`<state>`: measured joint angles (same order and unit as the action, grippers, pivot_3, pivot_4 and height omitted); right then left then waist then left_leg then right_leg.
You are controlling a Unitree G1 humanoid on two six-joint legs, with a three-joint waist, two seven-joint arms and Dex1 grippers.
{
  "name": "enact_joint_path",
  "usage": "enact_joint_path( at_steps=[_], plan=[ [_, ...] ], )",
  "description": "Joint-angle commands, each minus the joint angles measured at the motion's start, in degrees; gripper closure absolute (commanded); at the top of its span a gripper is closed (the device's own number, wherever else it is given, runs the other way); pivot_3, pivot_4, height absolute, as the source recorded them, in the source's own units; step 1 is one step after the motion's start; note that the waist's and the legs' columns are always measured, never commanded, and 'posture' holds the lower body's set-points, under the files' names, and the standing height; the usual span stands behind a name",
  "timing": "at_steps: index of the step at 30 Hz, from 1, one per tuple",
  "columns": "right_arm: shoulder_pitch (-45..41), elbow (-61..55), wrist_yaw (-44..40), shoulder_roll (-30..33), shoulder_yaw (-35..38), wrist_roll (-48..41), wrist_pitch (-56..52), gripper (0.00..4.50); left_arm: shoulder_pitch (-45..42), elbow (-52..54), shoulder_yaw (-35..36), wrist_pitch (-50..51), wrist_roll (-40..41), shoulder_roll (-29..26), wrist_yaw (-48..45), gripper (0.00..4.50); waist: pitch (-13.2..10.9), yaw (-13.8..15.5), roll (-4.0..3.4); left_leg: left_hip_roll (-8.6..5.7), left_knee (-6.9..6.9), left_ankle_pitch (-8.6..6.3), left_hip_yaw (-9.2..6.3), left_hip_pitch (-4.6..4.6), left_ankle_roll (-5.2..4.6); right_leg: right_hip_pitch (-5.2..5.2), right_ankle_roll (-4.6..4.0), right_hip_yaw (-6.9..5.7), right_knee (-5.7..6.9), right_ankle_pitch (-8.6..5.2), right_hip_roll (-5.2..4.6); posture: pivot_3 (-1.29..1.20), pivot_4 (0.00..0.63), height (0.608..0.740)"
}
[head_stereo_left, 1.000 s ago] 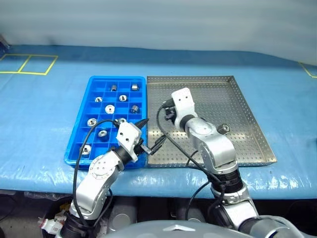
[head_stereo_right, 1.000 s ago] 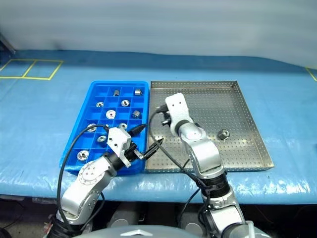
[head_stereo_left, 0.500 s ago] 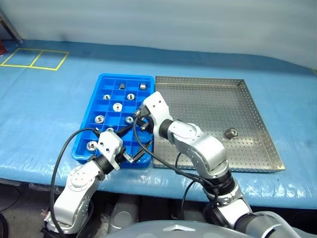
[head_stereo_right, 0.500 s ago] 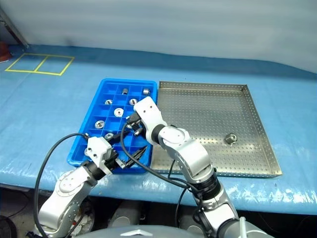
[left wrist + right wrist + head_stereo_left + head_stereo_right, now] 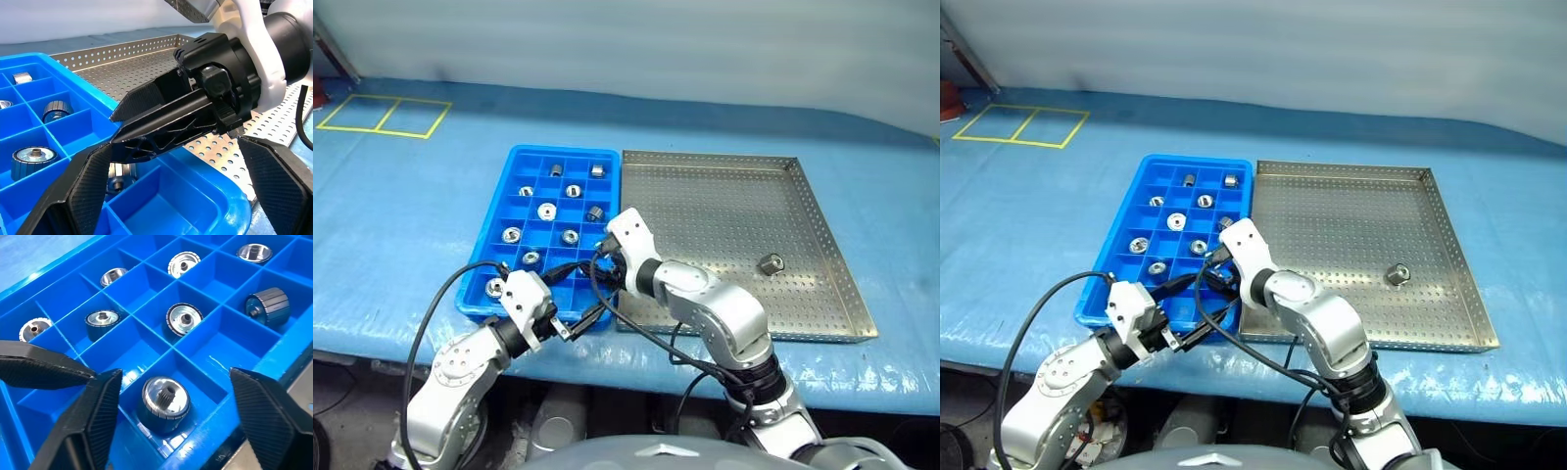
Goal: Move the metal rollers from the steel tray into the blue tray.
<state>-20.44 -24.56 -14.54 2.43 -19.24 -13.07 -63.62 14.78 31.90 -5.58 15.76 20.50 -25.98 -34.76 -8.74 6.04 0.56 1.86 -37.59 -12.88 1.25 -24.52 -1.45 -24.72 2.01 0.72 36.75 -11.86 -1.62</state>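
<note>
**Crowding of two pincers at one corner of the blue tray**

Watching the near corner of the blue tray point(image 5: 558, 152), on the side toward the steel tray point(image 5: 724, 211), I judge the main danger to be a knock between the two arms. The right gripper point(image 5: 174, 374) hangs over this corner with its fingers spread wide and nothing held. One roller point(image 5: 165, 404) sits in the compartment just under them. The left gripper point(image 5: 176, 166) reaches in over the same corner, also wide and empty. In the left wrist view a right finger reaches between the left fingers. If either arm swings sideways before it goes up, the fingers may hit each other. A low finger may also catch a wall of the blue tray and push the whole tray, so that the pieces jump. The black cables beside this corner could hook on a finger too.

Inside the blue tray about ten more rollers lie one to a compartment, mostly in the far and middle rows, and many compartments are free. On the steel tray, touching the blue tray along one long side, a single last roller point(image 5: 770, 262) is left, well apart from the blue tray.
</note>
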Motion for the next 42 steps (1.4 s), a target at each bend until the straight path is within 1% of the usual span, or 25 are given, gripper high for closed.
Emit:
enact_joint_path(
  at_steps=[1,8,12,17,20,24,32,42],
  plan=[
    [0.89,-2.51,3.81,-2.12,4.36,0.82,3.38,0.01,-2.32,1.22,-1.1,-0.34,1.03,0.71,-0.84,0.0,0.0,0.07,0.0,0.0,0.0,0.0,-0.01,-0.01,0.0,-0.01,0.0,0.0,0.0,0.0,0.0,0.28,0.15,0.74],
    [5.04,-6.65,13.22,-2.85,15.15,5.36,11.33,0.01,-5.74,-0.58,-3.76,-0.63,0.35,2.7,-0.75,0.0,-0.01,-0.38,-0.01,-0.09,0.05,0.0,0.01,-0.15,0.0,-0.06,0.01,0.01,-0.07,0.0,0.0,0.22,0.15,0.74],
    [7.32,-10.67,16.9,-3.95,22.23,5.4,10.88,0.01,-7.98,-2.51,-5.13,-1.89,-0.62,5.15,0.14,0.0,-0.01,-1.09,-0.01,-0.13,0.07,0.0,0.02,-0.15,0.0,-0.06,0.04,0.02,-0.05,-0.02,0.02,0.18,0.15,0.74],
    [10.69,-13.01,21.07,-1.89,25.83,9.44,9.64,0.01,-9.84,-3.78,-7.03,-1.66,-0.75,6.28,-0.82,0.0,0.0,-2.31,-0.02,-0.14,0.06,0.01,0.03,-0.08,0.0,-0.04,0.03,0.05,-0.01,-0.02,0.09,0.14,0.15,0.74],
    [12.71,-12.82,22.66,-4.09,28.86,8.74,9.6,0.01,-10.72,-4.28,-8.82,-1.13,-0.3,6.55,-1.73,0.0,0.0,-3.06,-0.01,-0.14,0.06,0.01,0.03,-0.05,-0.01,-0.02,0.01,0.06,0.0,-0.03,0.09,0.13,0.15,0.74],
    [13.69,-9.61,25.14,-7.11,31.05,8.77,11.25,0.01,-11.41,-4.66,-10.61,-0.7,0.13,7.22,-2.52,0.0,0.0,-4.15,-0.01,-0.12,0.04,0.01,0.04,-0.04,-0.01,-0.01,0.02,0.11,0.02,-0.03,0.1,0.1,0.15,0.74],
    [10.45,0.93,30.0,-10.95,34.7,6.77,16.6,0.01,-12.15,-5.25,-11.48,-0.5,0.11,7.63,-2.97,0.0,0.0,-4.99,-0.02,-0.13,-0.01,0.01,0.05,0.01,-0.02,0.02,0.04,0.15,0.07,-0.02,0.12,0.1,0.15,0.74],
    [6.4,12.33,33.99,-11.66,35.85,3.21,23.02,0.01,-11.74,-5.25,-11.77,-0.47,-0.09,7.97,-2.88,0.0,0.0,-5.14,-0.04,-0.13,-0.02,0.02,0.05,0.01,-0.03,0.03,0.06,0.19,0.07,0.0,0.16,0.11,0.15,0.74]
  ],
)
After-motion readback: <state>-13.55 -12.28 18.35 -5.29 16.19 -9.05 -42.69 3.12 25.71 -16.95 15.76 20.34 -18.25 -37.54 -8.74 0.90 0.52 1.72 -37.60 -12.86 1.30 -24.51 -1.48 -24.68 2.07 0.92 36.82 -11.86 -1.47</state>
